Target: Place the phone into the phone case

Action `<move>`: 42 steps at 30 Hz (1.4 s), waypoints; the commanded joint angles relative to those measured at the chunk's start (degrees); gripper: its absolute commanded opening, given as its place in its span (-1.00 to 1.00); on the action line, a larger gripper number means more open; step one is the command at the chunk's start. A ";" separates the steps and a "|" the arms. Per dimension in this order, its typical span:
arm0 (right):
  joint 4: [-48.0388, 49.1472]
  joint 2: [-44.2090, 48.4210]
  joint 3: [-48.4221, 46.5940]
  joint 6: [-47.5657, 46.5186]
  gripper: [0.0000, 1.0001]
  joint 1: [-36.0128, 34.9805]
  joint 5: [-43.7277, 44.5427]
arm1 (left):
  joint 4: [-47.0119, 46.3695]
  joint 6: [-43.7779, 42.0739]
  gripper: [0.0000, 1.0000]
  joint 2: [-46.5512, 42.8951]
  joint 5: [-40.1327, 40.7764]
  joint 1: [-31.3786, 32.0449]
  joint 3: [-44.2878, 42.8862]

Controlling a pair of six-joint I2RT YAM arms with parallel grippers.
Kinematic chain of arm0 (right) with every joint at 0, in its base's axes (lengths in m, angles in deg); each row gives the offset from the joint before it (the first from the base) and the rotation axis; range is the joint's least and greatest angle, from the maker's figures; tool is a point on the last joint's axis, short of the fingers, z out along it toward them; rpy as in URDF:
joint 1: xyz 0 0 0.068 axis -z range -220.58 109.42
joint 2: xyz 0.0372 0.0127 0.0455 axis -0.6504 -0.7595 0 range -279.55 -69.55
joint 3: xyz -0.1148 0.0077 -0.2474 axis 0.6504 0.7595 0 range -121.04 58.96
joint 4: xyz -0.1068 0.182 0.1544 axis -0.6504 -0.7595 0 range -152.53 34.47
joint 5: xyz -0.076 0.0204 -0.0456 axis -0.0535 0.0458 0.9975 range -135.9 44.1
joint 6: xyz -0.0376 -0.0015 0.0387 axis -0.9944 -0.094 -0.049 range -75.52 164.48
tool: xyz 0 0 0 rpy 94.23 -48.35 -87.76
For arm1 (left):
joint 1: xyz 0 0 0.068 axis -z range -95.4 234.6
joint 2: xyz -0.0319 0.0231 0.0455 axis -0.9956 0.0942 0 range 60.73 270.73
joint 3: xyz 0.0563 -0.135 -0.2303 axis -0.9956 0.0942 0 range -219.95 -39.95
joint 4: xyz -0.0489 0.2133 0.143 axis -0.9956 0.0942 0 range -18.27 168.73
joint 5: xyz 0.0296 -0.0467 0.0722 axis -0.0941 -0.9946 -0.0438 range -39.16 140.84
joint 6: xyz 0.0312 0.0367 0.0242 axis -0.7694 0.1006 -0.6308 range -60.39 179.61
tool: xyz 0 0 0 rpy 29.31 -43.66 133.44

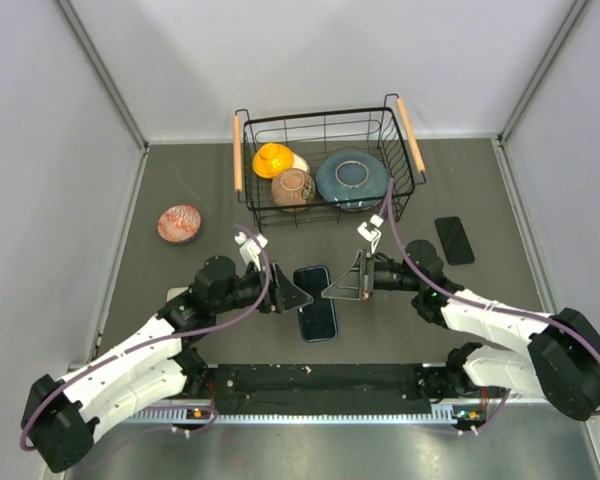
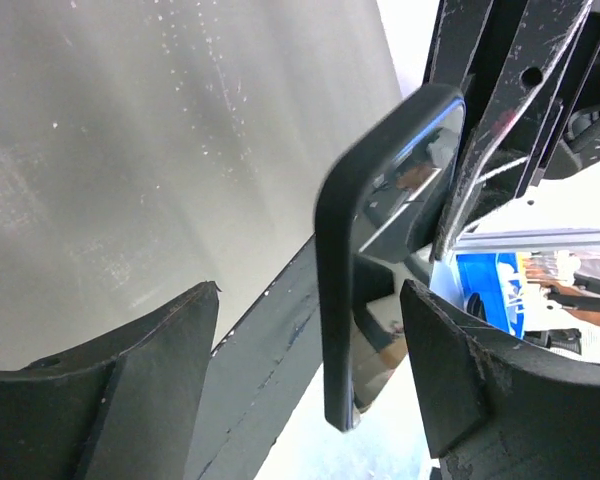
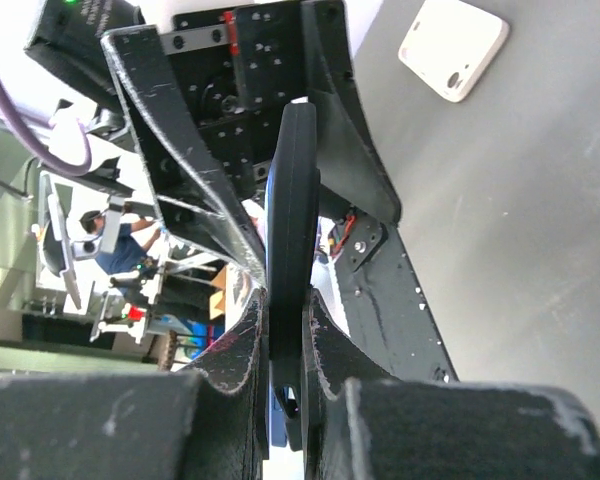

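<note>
A dark phone point(image 1: 317, 305) with a glossy screen point(image 2: 400, 200) sits framed by the matte black rim of a phone case point(image 2: 335, 300). It hangs between the two grippers at the table's near middle. My right gripper point(image 1: 332, 293) is shut on its right edge. In the right wrist view it stands edge-on point(image 3: 292, 200), pinched between that gripper's fingers point(image 3: 285, 300). My left gripper point(image 1: 302, 298) is open around the left edge. Its fingers point(image 2: 312, 290) stand wide on either side without touching.
A wire basket point(image 1: 320, 115) at the back holds a yellow bowl point(image 1: 274, 158), a brown bowl point(image 1: 293, 187) and a blue plate point(image 1: 352, 178). A red patterned bowl point(image 1: 180, 223) sits at left. A black slab point(image 1: 454, 240) lies at right, a white case point(image 3: 452, 47) near the left arm.
</note>
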 commanded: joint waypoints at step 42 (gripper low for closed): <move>53.65 -23.72 11.40 19.59 0.05 2.03 -7.54 | -37.23 11.86 -1.00 14.12 -12.82 -11.22 3.83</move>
